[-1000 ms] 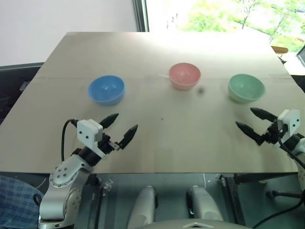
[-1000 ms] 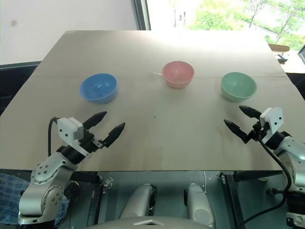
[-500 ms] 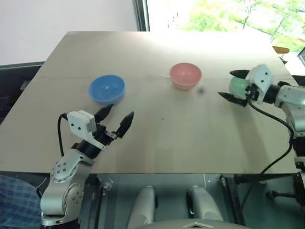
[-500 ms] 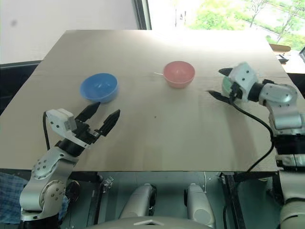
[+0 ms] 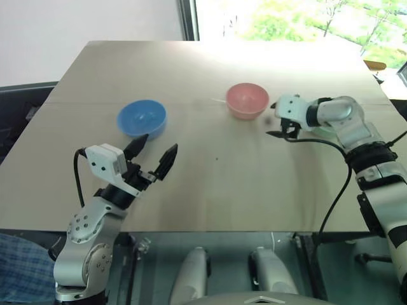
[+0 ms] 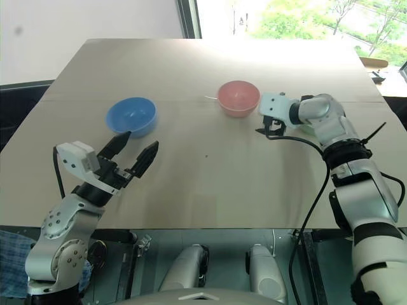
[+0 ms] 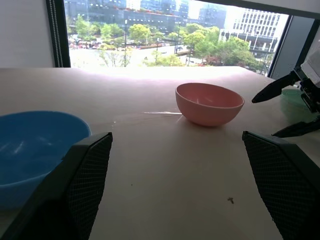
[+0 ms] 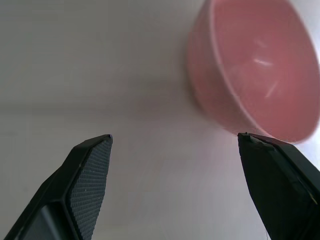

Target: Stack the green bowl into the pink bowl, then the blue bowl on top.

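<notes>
Green plastic, smooth and mint-coloured, is glimpsed as a sliver of the small round green bowl (image 7: 292, 96) at the right edge of the left wrist view; in the head views the bowl sits right of centre in the upper half of the frame and is almost wholly covered by the right forearm. The small round salmon-pink plastic bowl (image 5: 247, 100) stands just left of it, upper centre of the frame, upright and empty. The small round sky-blue plastic bowl (image 5: 142, 119) stands well apart, left of centre, also upright and empty. All three rest separately on the plain tan table (image 5: 216, 184).

The right gripper (image 5: 280, 126) is seen between the pink and green bowls, its black fingers spread wide with nothing between them. The left gripper (image 5: 154, 156) hangs in the lower left of the frame, just below the blue bowl, likewise spread wide and empty.

The first step, placing the green bowl into the pink one, is judged to be barely begun: nothing has been grasped. The right gripper appears to sit beside the pink bowl rather than at the green rim, so a move on to the pink bowl and a closure at its rim are judged to be next.

No brand, label or legible writing is seen on any bowl or on the table.
</notes>
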Motion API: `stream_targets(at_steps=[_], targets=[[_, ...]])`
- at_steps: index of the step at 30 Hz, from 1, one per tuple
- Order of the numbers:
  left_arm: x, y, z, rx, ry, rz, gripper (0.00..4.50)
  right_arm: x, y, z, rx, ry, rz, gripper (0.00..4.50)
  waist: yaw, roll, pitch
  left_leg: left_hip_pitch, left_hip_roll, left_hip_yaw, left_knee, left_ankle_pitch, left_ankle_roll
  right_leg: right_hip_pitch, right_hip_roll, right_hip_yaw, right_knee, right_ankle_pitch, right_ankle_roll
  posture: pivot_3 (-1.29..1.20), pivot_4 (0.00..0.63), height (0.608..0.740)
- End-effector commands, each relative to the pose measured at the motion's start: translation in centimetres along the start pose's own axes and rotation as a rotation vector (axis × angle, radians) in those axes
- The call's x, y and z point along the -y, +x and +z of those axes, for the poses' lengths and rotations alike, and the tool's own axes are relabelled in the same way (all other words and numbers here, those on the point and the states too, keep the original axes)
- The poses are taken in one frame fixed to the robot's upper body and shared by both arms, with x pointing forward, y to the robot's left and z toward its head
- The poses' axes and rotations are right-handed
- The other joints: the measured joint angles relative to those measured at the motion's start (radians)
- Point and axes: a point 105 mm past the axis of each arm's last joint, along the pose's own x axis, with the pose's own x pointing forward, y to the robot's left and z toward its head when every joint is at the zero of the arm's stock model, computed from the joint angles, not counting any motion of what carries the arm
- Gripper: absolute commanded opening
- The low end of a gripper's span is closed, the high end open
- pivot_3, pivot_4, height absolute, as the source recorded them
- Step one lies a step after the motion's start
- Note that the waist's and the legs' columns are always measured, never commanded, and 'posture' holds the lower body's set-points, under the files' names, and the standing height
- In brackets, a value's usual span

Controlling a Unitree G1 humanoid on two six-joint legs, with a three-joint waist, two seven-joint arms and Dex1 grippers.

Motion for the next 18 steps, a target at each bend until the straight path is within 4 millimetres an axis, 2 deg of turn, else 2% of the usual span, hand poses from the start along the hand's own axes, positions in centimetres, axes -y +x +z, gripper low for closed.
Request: stream_targets(at_steps=[1, 12, 18], targets=[[0.3, -0.2, 1.7, 0.066, 0.039, 0.015, 4.42, 2.0, 0.3, 1.6, 0.002, -0.075, -0.056, 4.22, -0.002, 0.000, 0.000, 0.000, 0.000, 0.000, 0.000, 0.000, 0.000, 0.000, 0.000, 0.000, 0.000, 0.000, 0.000, 0.00, 0.150, 0.740], [0.2, -0.7, 1.8, 0.075, 0.038, 0.054, 4.42, 3.5, 1.8, 4.3, -0.006, -0.143, -0.074, 4.22, 0.000, 0.000, 0.000, 0.000, 0.000, 0.000, -0.001, 0.000, 0.000, 0.000, 0.000, 0.000, 0.000, 0.000, 0.000, 0.00, 0.150, 0.740], [0.2, -0.7, 1.8, 0.076, 0.046, 0.057, 4.42, 3.2, 2.9, 4.4, -0.046, -0.152, -0.073, 4.22, -0.001, 0.000, 0.000, 0.000, 0.000, 0.000, -0.001, 0.000, 0.000, -0.001, 0.000, 0.000, 0.000, 0.000, 0.000, 0.00, 0.150, 0.740]])
